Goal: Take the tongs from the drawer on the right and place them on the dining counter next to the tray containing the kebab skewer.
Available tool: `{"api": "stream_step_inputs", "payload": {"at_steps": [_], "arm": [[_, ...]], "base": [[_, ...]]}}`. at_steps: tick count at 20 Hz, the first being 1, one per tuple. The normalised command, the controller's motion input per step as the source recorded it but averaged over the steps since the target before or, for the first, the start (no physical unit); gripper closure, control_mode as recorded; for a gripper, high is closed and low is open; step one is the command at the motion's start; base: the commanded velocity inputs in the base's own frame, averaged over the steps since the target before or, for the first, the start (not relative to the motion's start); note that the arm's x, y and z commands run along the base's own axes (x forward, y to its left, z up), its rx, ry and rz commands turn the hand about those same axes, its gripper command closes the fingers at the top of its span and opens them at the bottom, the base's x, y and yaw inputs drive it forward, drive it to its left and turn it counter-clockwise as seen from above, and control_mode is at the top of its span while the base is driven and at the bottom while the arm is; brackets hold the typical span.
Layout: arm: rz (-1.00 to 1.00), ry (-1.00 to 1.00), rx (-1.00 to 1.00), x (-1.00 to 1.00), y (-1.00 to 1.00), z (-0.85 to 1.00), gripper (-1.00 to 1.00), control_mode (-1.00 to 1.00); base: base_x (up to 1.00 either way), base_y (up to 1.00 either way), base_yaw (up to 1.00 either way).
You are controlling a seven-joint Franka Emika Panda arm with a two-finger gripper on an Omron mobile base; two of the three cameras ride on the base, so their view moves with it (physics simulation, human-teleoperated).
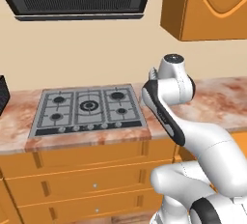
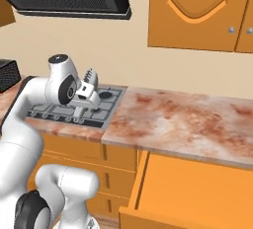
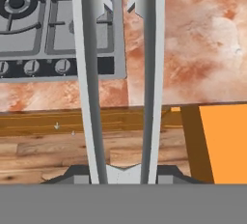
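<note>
Grey metal runs up the middle of the hand view: the tongs (image 3: 120, 73), two long narrow arms rising from the bottom centre to the top edge, their scalloped tips near the top. The hand (image 3: 123, 172) is narrowed onto their joined end and holds them; its dark finger tips sit at the bottom centre of that view. In the right base view the hand (image 2: 85, 91) is at centre left, lifted above the gas hob (image 2: 79, 107), with the toothed tips of the tongs (image 2: 90, 76) poking up beside it. In the left base view the tips of the tongs (image 1: 153, 75) peek out just left of the white arm, right of centre.

The drawer (image 2: 192, 193) stands pulled open at the lower right of the right base view, its orange inside bare as far as it shows; in the hand view it is the orange patch at lower right. Above it lies the marbled surface (image 2: 188, 119) next to the hob.

So the first half looks done: the tongs are out of the drawer and carried clear of it. Left to do, as I judge it: bring them to the dining counter, find the tray with the kebab skewer, set them down beside it and let go.
</note>
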Motion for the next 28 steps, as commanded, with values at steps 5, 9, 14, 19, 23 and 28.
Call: {"api": "stream_step_inputs", "payload": {"at_steps": [5,9,14,19,23,28], "arm": [[0.0,0.0,0.0,0.0,0.0,0.0,1.0,1.0],[0.0,0.0,0.0,0.0,0.0,0.0,1.0,1.0],[0.0,0.0,0.0,0.0,0.0,0.0,1.0,1.0],[0.0,0.0,0.0,0.0,0.0,0.0,1.0,1.0],[0.0,0.0,0.0,0.0,0.0,0.0,1.0,1.0],[0.0,0.0,0.0,0.0,0.0,0.0,1.0,1.0]], "base": [[-0.29,0.34,0.12],[-0.11,0.35,0.16],[-0.03,0.36,0.23],[0.0,0.34,0.3],[-0.03,0.34,0.3],[-0.15,0.45,0.31]]}}
